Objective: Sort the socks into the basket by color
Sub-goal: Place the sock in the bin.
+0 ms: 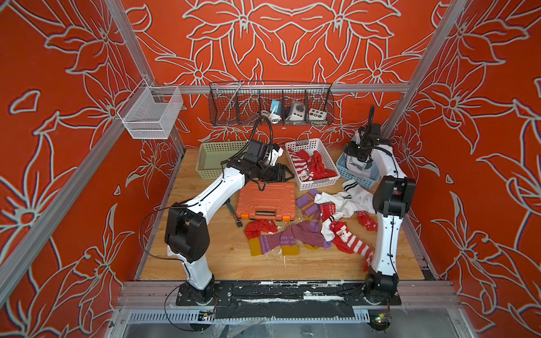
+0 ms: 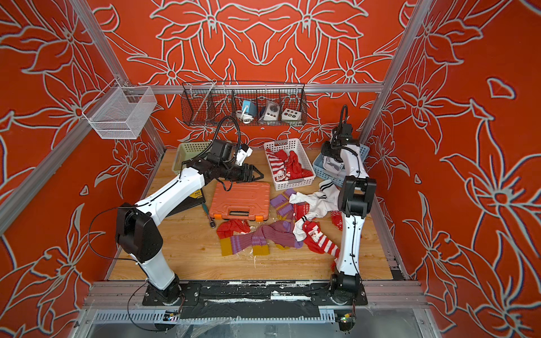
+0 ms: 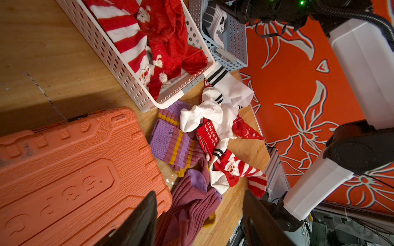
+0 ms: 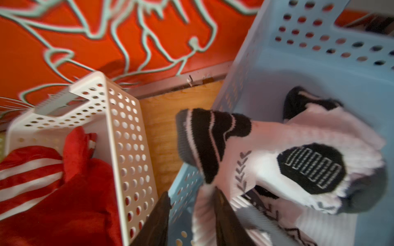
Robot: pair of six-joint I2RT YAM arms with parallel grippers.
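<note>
1. Left arm (image 1: 210, 196): base at the front left edge of the table (image 1: 210, 263). The upper link leaned back and outward, the elbow was bent, and the forearm stretched roughly level toward the middle.
2. Left gripper (image 1: 288, 175) hung above the far edge of the orange case (image 1: 266, 202), pointed toward the white basket (image 1: 318, 183). Its fingers (image 3: 145, 213) were spread with nothing between them. In the left wrist view, purple fabric lay on the table below the gap.
3. Right arm (image 1: 386, 234): base at front right. The lower link stood near upright, the elbow was folded high, and the forearm reached to the back right with the wrist turned down.
4. Right gripper (image 4: 191, 191) pointed down into the blue basket (image 1: 363, 180). The right wrist view was blurred. The fingers (image 4: 226, 217) stood somewhat apart, with a strip of the white sock (image 4: 277, 149) against one of them. I could not tell whether it was pinched or loose.
5. That white sock, marked black and grey, lay inside the blue basket.
6. Red socks (image 1: 317, 165), striped and plush, sat in the white basket.
7. Loose pile on the table between the case and the right arm:
   - purple socks (image 1: 292, 237) with mustard toes, toward the front
   - white socks (image 1: 348, 200) with black stripes, just in front of the two baskets
   - a red striped sock (image 1: 348, 240) beside the right arm
8. Green basket (image 1: 205, 164) stood at back left, partly hidden behind the left arm.
</note>
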